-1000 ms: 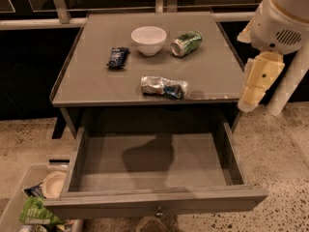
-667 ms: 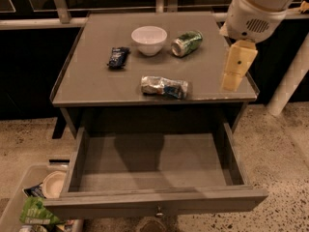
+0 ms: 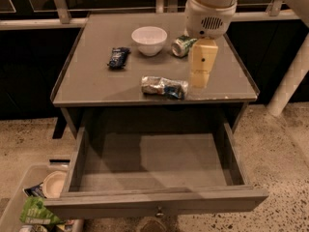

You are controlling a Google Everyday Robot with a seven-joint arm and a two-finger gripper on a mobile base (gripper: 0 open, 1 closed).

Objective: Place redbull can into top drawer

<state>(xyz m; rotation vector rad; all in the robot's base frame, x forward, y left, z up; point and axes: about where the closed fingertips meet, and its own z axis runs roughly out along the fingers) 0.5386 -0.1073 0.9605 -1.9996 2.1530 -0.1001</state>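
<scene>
A matte grey cabinet top (image 3: 96, 81) stands on speckled flooring. The slim silver-blue redbull can (image 3: 164, 87) lies sideways at six o'clock from a smooth white bowl (image 3: 149, 40). The cream gripper (image 3: 199, 79) hangs at the can's three o'clock, probably lining up a grasp; I cannot tell whether it is spread or closed. The flat-bottomed top drawer (image 3: 154, 163) waits pulled out below.

Matt gripper (image 3: 199, 79) (nr glossy redbull can (image 3: 164, 87))
</scene>
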